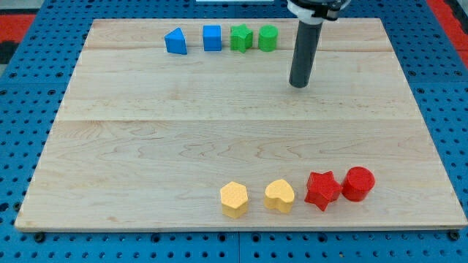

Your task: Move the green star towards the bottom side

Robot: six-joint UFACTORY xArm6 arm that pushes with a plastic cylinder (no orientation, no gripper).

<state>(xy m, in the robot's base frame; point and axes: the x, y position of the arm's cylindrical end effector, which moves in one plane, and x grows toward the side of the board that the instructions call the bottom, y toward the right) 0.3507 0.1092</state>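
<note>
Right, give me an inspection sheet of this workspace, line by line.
Surface: wooden board, flat, on a blue pegboard.
Job's things: green star in the top row, between blue cube and green cylinder.
Clutter: blue triangle at the row's left; along the bottom, yellow hexagon, yellow heart, red star, red cylinder.
Grippers: none fitted; my tip stands right of and below the green cylinder, touching no block.
Cables: nothing seen.
Surroundings: red strips at the top corners.

The board is evenly and brightly lit, seemingly from overhead. Short soft shadows are cast under the blocks. Focus is sharp; no glare is seen.
</note>
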